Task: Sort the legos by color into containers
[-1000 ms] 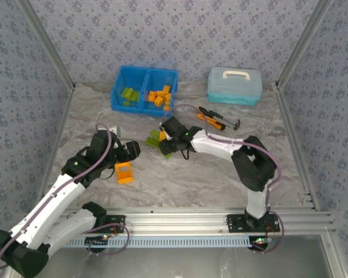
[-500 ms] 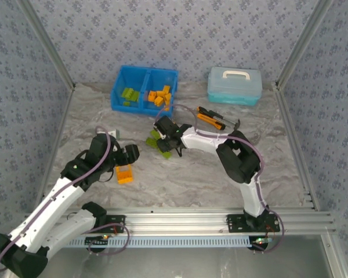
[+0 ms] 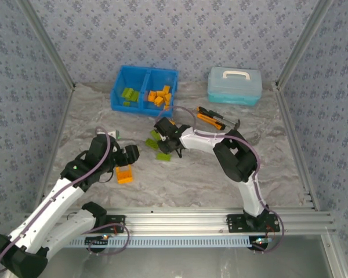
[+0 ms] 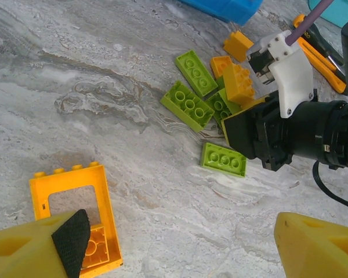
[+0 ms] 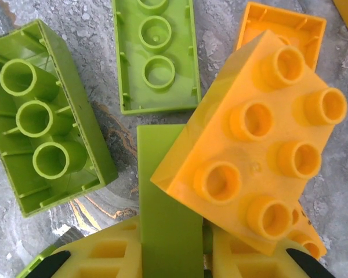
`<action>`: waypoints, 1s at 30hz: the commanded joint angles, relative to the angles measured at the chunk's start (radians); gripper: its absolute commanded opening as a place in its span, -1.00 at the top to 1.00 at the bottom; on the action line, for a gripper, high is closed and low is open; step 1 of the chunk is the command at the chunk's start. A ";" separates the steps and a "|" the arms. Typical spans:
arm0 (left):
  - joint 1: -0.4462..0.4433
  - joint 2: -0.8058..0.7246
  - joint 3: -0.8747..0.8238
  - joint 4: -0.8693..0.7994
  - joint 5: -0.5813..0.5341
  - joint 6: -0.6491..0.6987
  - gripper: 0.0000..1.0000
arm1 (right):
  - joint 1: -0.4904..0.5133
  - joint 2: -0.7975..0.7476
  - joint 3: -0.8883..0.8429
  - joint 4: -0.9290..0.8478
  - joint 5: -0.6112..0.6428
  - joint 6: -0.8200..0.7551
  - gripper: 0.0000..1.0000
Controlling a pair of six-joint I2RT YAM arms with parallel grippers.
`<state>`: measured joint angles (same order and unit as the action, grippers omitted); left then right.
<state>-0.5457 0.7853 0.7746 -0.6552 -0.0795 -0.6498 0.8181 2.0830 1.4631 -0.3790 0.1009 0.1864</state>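
My right gripper [image 5: 174,255] is shut on a lime green lego [image 5: 168,202] standing on edge between its yellow fingers. An orange lego [image 5: 255,139] leans over it, and two upturned green ones [image 5: 46,116] lie beside it. This pile [image 3: 156,142] sits mid-table, below the blue bin [image 3: 115,92]. The bin's left compartment holds green legos [image 3: 129,94] and its right one orange legos [image 3: 160,95]. My left gripper [image 4: 182,243] hangs open roughly above the large orange block [image 4: 75,202].
A pale blue lidded case [image 3: 234,85] stands at the back right. Orange-and-black hand tools [image 3: 214,119] lie in front of it, close to my right arm. A loose green lego [image 4: 223,158] lies just in front of the pile.
My right gripper has slid left into the pile and shut on the green lego. The left arm has barely moved.
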 commanded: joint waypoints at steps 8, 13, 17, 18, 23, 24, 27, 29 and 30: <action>-0.003 -0.037 0.051 -0.076 -0.120 -0.014 -0.98 | 0.023 -0.312 -0.001 -0.075 -0.140 0.020 0.44; -0.003 -0.105 0.047 -0.062 -0.191 -0.045 -0.99 | 0.013 -0.338 0.119 -0.055 -0.191 0.053 0.40; -0.003 -0.195 0.012 -0.043 -0.226 -0.063 -0.98 | 0.009 -0.213 0.310 -0.019 -0.112 0.069 0.39; -0.002 -0.212 0.004 -0.044 -0.232 -0.068 -0.98 | 0.009 -0.168 0.362 -0.012 -0.089 0.071 0.38; -0.002 -0.265 -0.006 -0.083 -0.256 -0.089 -0.99 | -0.005 0.193 0.861 -0.086 0.001 0.087 0.39; -0.002 -0.271 -0.008 -0.091 -0.258 -0.094 -0.99 | -0.010 0.266 0.969 -0.108 0.009 0.085 0.39; -0.001 -0.287 -0.019 -0.101 -0.262 -0.103 -0.99 | -0.033 0.463 1.246 -0.103 0.009 0.098 0.38; -0.001 -0.296 -0.027 -0.103 -0.261 -0.103 -0.99 | -0.051 0.538 1.303 -0.013 -0.013 0.117 0.35; -0.001 -0.300 -0.030 -0.104 -0.260 -0.101 -0.98 | -0.059 0.553 1.287 0.046 -0.025 0.124 0.33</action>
<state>-0.5453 0.5018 0.7544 -0.7387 -0.3157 -0.7372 0.7891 2.5809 2.6892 -0.4038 0.0704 0.2752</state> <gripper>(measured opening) 0.993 0.329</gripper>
